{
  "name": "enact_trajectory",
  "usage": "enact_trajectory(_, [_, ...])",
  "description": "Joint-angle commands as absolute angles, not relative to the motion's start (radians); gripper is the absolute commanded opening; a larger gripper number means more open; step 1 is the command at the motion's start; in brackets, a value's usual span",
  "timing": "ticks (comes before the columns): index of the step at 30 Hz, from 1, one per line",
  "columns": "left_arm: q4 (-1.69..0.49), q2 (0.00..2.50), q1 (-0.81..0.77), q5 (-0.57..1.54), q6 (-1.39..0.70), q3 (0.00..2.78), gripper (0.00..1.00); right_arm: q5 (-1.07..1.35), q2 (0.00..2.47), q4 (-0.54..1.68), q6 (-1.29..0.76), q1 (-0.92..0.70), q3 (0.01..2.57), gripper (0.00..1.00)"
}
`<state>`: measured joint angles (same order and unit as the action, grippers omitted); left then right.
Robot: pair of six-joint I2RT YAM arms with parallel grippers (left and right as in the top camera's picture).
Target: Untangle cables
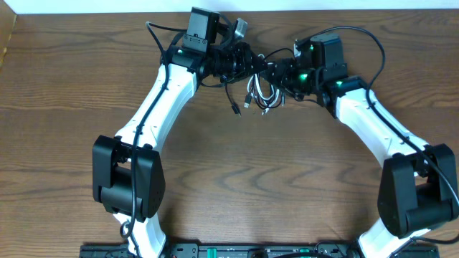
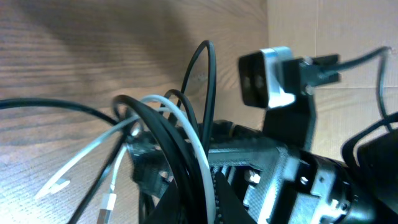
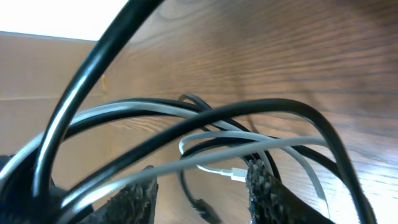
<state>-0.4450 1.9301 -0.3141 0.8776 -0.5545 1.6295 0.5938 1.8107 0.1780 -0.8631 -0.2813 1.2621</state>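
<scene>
The cables (image 1: 256,90) are a small tangle of black cords and a white one, hanging between my two grippers at the far middle of the table. My left gripper (image 1: 231,67) is shut on the cables; in the left wrist view its fingers (image 2: 204,200) pinch black strands and the white cord (image 2: 194,143). My right gripper (image 1: 282,74) faces it from the right. In the right wrist view its fingers (image 3: 202,190) are part open, with black and white cords (image 3: 249,144) draped across them. A white plug (image 3: 239,175) hangs between the fingers.
The wooden table (image 1: 237,172) stretches toward the front. A cardboard wall (image 2: 329,31) stands at the table's far edge. Thick black arm wires (image 1: 362,34) loop behind the right wrist. The right arm's camera block (image 2: 266,78) shows close in the left wrist view.
</scene>
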Motion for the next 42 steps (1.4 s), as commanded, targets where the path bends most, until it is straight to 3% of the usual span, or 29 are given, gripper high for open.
enact_trajectory(1, [-0.435, 1.918, -0.309, 0.897, -0.564, 1.641, 0.08, 0.607, 1.833, 0.133, -0.995, -0.294, 1.275, 0.45])
enact_trajectory(11, [-0.427, 1.918, -0.31, 0.899, -0.591, 1.641, 0.08, 0.649, 1.937, -0.006, -1.114, -0.303, 1.275, 0.4])
enact_trajectory(22, [-0.397, 1.918, -0.311, 0.935, -0.642, 1.641, 0.08, 0.638, 2.003, -0.074, -1.124, -0.303, 1.275, 0.27])
enact_trajectory(28, [-0.401, 1.918, -0.311, 0.946, -0.609, 1.641, 0.08, 0.628, 2.003, -0.073, -1.034, -0.293, 1.275, 0.13])
enact_trajectory(32, [-0.426, 1.918, -0.31, 0.945, -0.5, 1.641, 0.08, 0.647, 2.003, -0.065, -0.926, -0.262, 1.275, 0.12])
enact_trajectory(36, [-0.476, 1.918, -0.297, 0.975, -0.381, 1.641, 0.08, 0.656, 2.003, 0.006, -0.797, -0.211, 1.275, 0.19])
enact_trajectory(39, [-0.485, 1.917, -0.275, 1.078, -0.293, 1.641, 0.08, 0.633, 2.003, 0.083, -0.718, -0.172, 1.275, 0.48])
enact_trajectory(42, [-0.485, 1.912, -0.237, 1.138, -0.277, 1.641, 0.07, 0.605, 2.003, 0.149, -0.656, -0.141, 1.275, 0.66])
